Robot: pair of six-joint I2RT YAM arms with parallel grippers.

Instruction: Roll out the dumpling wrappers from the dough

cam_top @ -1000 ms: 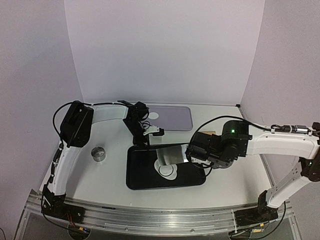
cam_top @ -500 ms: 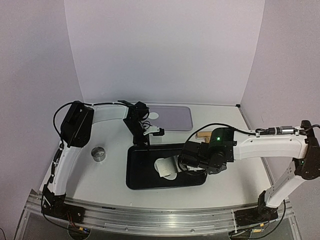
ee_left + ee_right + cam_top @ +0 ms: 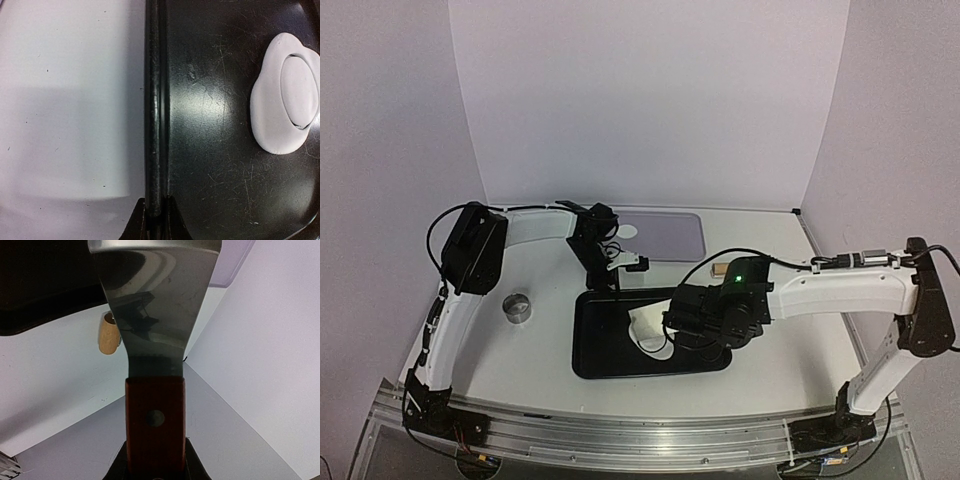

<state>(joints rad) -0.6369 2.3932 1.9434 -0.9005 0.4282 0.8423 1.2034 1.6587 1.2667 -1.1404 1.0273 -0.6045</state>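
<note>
The dough point(image 3: 280, 100) is a flattened white sheet in the black tray point(image 3: 210, 150), with a neat round disc point(image 3: 299, 85) marked inside it. In the top view the dough point(image 3: 646, 332) lies mid-tray, partly hidden by my right arm. My left gripper point(image 3: 154, 216) is shut on the tray's rim point(image 3: 612, 292) at its far edge. My right gripper point(image 3: 155, 462) is shut on the red-brown wooden handle of a metal scraper point(image 3: 155, 305). It holds the scraper over the dough's far part. One dumpling wrapper point(image 3: 628, 230) lies on the purple tray point(image 3: 670, 240).
A small metal cup point(image 3: 517, 306) stands on the table left of the black tray. A wooden rolling pin point(image 3: 720, 268) lies behind my right arm; its end shows in the right wrist view point(image 3: 107, 335). White walls close the back and sides.
My right arm has moved left with the scraper, from the tray's right part onto the dough, now covering more of it. My left arm has not moved.
</note>
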